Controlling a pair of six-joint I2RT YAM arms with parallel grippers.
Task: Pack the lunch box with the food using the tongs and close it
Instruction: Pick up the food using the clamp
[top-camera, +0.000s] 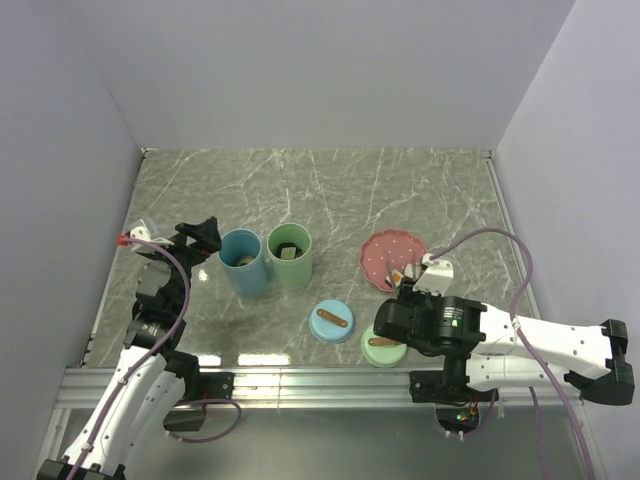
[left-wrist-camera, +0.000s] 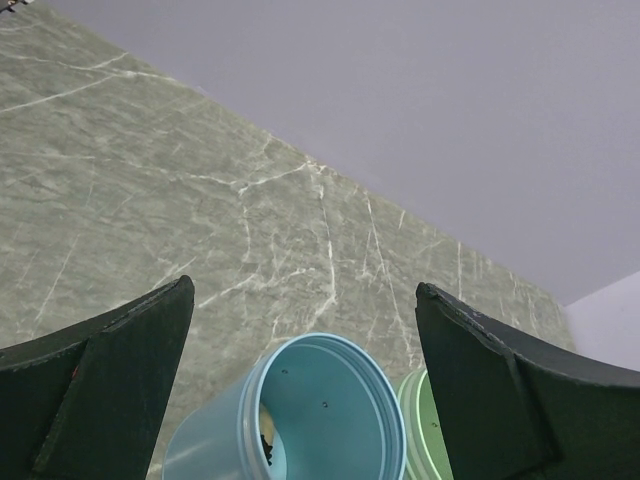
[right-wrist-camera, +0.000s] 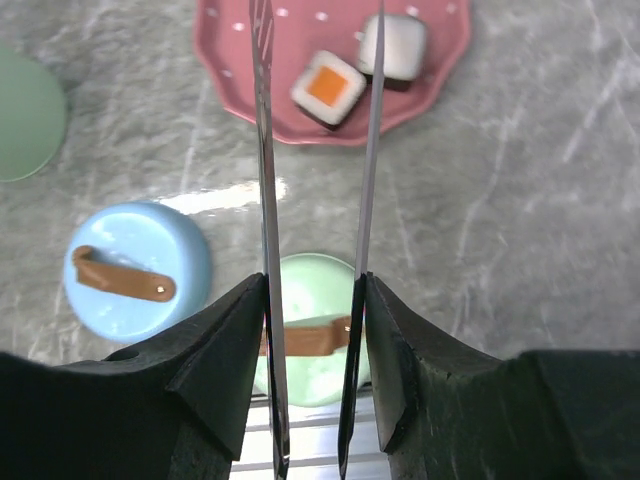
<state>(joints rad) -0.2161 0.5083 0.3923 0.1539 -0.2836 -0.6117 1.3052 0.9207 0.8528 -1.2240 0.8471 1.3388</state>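
Note:
My right gripper (right-wrist-camera: 313, 290) holds the tongs (right-wrist-camera: 264, 150), whose two thin arms reach out over the pink dotted plate (right-wrist-camera: 300, 40). Two food pieces lie on the plate. The orange-topped square (right-wrist-camera: 329, 89) shows between the arms, and the white one (right-wrist-camera: 395, 47) sits by the right arm. The lunch box is a blue cup (top-camera: 243, 262) and a green cup (top-camera: 290, 256), both standing uncapped with food inside. My left gripper (left-wrist-camera: 305, 300) is open above and to the left of the blue cup (left-wrist-camera: 300, 420), holding nothing.
A blue lid (top-camera: 331, 321) and a green lid (top-camera: 383, 347), each with a brown strap, lie near the front rail, the green one under my right wrist. Grey walls close in the table on three sides.

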